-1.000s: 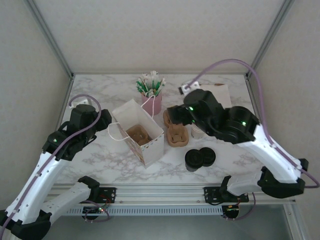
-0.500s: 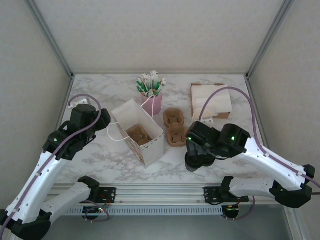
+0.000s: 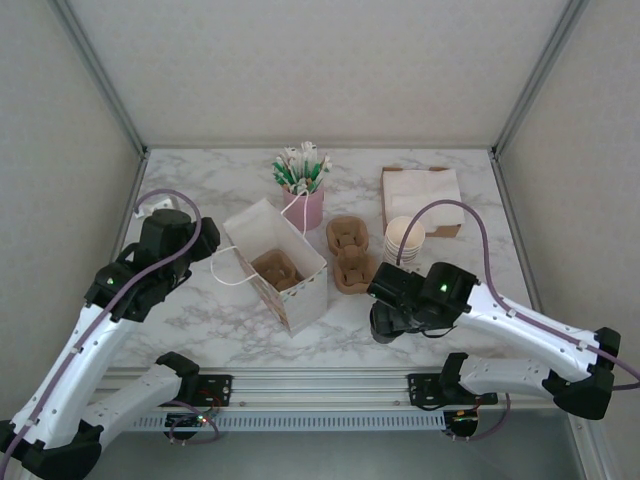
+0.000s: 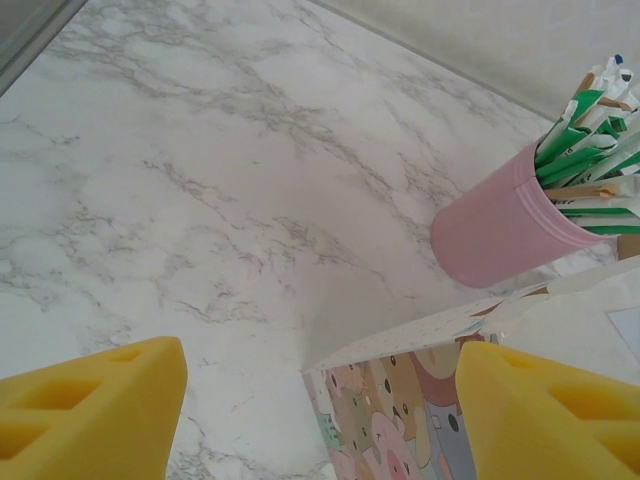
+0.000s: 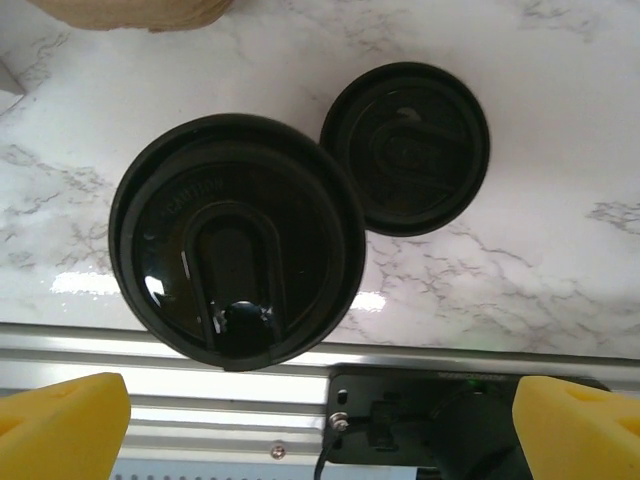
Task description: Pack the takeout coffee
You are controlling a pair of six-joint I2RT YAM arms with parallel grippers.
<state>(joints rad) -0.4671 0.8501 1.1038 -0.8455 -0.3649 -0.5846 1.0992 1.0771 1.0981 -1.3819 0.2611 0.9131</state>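
The takeout coffee is out of view. A stack of black lids (image 5: 237, 240) stands near the table's front edge, with a single loose black lid (image 5: 405, 148) beside it. My right gripper (image 5: 320, 430) hangs directly over the stack, open wide, with its yellow fingertips (image 5: 60, 425) on either side of the stack and nothing held. In the top view the right wrist (image 3: 415, 295) covers the lids (image 3: 385, 330). A stack of lidless cream cups (image 3: 404, 240) stands behind it. My left gripper (image 4: 320, 410) is open at the top edge of the printed paper bag (image 4: 400, 410).
The open paper bag (image 3: 285, 285) has a brown cup carrier (image 3: 277, 268) inside. One more carrier lies to its right. A pink cup of green-tipped sticks (image 3: 303, 195) and a napkin box (image 3: 420, 190) stand at the back. The metal front rail (image 5: 200, 350) runs just below the lids.
My right arm swung from over the carrier beside the bag forward and down to above the black lids, and its jaws opened wider. The left arm has not moved.
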